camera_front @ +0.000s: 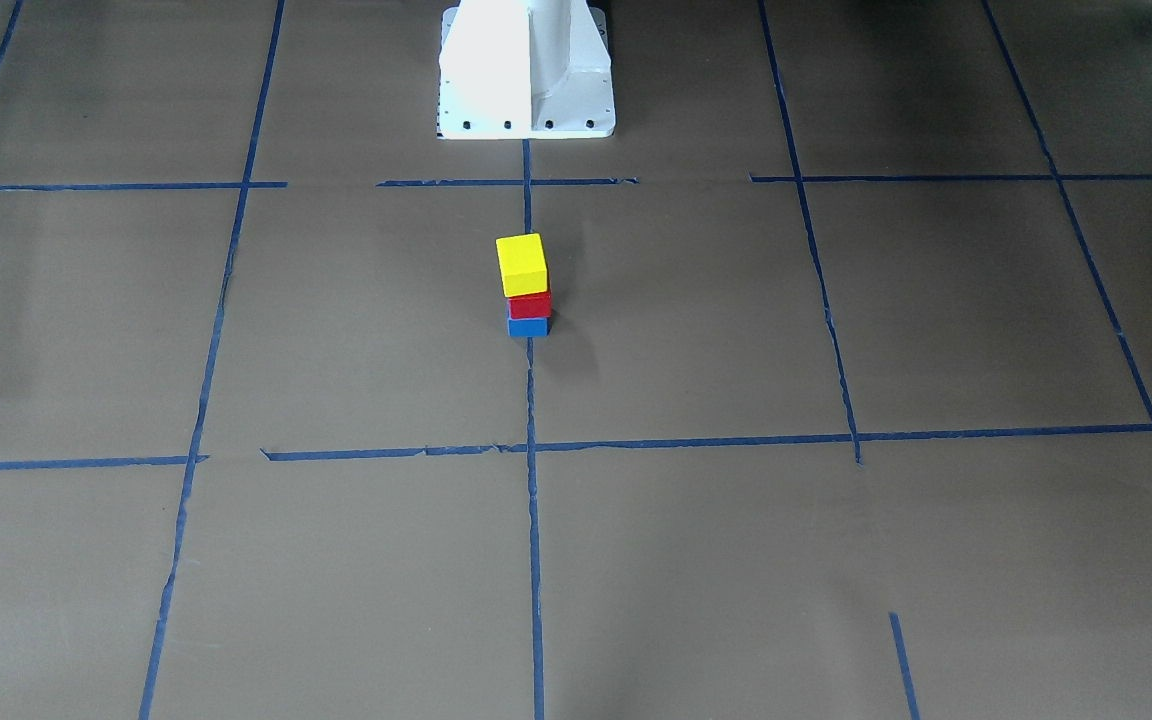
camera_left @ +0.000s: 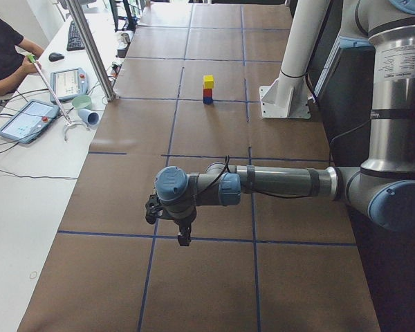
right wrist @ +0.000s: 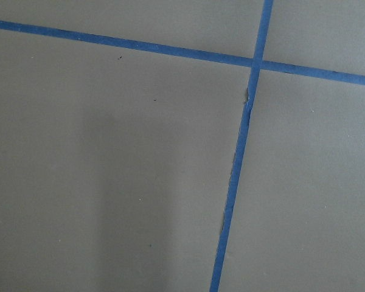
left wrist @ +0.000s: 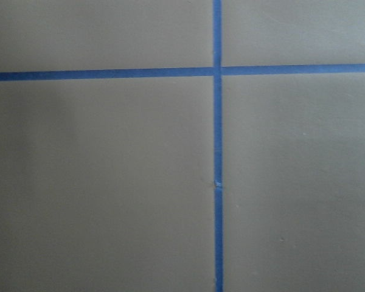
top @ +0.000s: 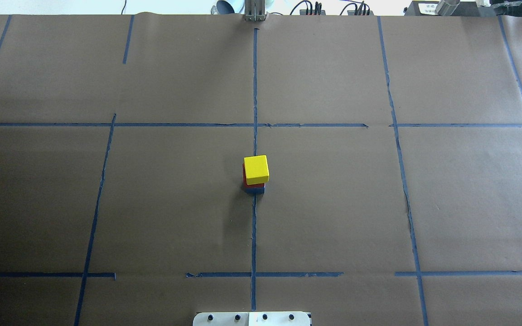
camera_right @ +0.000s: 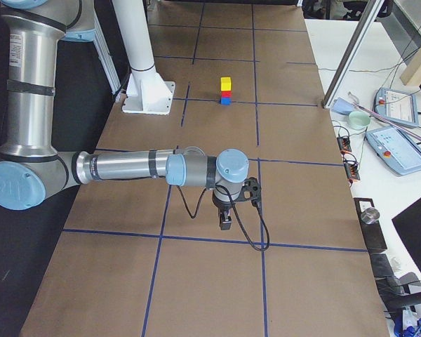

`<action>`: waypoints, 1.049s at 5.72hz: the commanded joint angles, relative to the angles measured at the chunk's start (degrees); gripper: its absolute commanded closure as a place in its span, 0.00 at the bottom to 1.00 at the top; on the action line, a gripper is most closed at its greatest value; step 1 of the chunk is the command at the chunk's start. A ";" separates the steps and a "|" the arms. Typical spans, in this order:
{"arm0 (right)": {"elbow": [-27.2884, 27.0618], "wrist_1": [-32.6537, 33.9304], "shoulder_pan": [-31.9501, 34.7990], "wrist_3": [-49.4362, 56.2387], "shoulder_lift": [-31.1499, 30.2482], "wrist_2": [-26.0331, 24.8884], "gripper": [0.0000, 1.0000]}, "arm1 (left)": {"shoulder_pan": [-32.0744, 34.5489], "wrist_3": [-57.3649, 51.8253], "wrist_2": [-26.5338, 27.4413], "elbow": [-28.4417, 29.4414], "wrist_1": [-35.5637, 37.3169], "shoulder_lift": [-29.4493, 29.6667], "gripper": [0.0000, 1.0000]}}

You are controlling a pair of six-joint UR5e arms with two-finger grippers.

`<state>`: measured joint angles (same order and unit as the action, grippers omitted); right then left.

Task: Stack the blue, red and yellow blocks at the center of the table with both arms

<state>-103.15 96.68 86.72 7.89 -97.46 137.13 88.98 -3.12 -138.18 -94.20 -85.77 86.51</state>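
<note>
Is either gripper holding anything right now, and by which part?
Nothing is held: yellow block, red block and blue block sit stacked; left gripper and right gripper hang far away.

A: Under left gripper (camera_left: 183,237)?
B: Bare paper (left wrist: 109,182), just a tape cross (left wrist: 217,70). Right gripper (camera_right: 225,223) same.
A: Anything standing?
B: Block stack (top: 256,168), well apart from both tools, between them. White pedestal (camera_front: 526,70) beyond it toward the robot, gap between the two. Paper flat all round the stack.

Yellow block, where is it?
In the overhead view the yellow block sits at the middle of the table, atop the red block, which rests on the blue block.
</note>
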 commanded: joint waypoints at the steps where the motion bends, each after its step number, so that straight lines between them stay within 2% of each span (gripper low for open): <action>1: -0.03 0.00 -0.24 -0.15 0.25 -0.10 0.00 | -0.13 0.13 -0.07 0.24 -0.01 -0.03 0.00; 3: 0.14 -0.09 -0.50 -0.41 0.95 -2.81 0.00 | -0.22 -0.13 -0.16 -0.37 -2.36 -0.20 0.00; 6: 0.84 0.00 -0.50 -1.12 1.04 -2.74 0.00 | -0.22 -0.22 -0.16 -1.60 -2.82 -2.05 0.00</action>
<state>-102.47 96.66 86.23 7.11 -96.43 134.30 88.77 -3.33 -138.38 -95.39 -88.52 84.68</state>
